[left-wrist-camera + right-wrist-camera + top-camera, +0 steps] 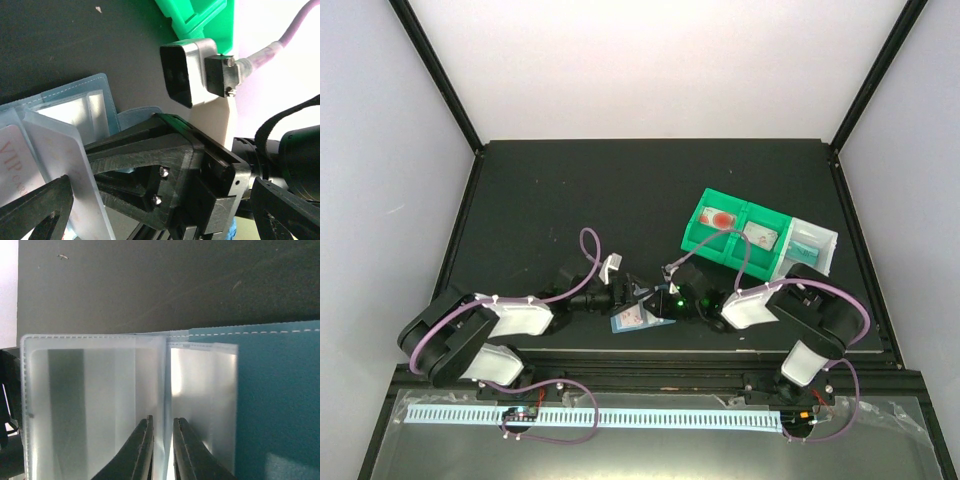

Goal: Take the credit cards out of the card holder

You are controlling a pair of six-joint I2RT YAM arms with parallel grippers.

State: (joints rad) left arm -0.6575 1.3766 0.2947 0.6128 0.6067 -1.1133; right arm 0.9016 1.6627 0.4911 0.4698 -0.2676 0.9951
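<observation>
The light blue card holder [632, 318] lies open on the black table between the two arms. In the left wrist view its clear pockets [75, 110] fan upward, and a whitish-pink credit card [15, 160] with red "VIP" lettering sits in the nearest one. My right gripper [162, 427] stands a narrow gap open, with the edge of a translucent pocket leaf [90, 405] running between its fingers; the blue cover [275, 400] lies to the right. My left gripper [160, 182] is wide open with the right gripper's black body in front of it, holding nothing.
A green compartment bin [730, 232] and a clear bin [810, 245] stand at the right behind the right arm, with cards lying in them. A wrist camera housing [187, 70] shows close above the right gripper, with the green bin beyond it.
</observation>
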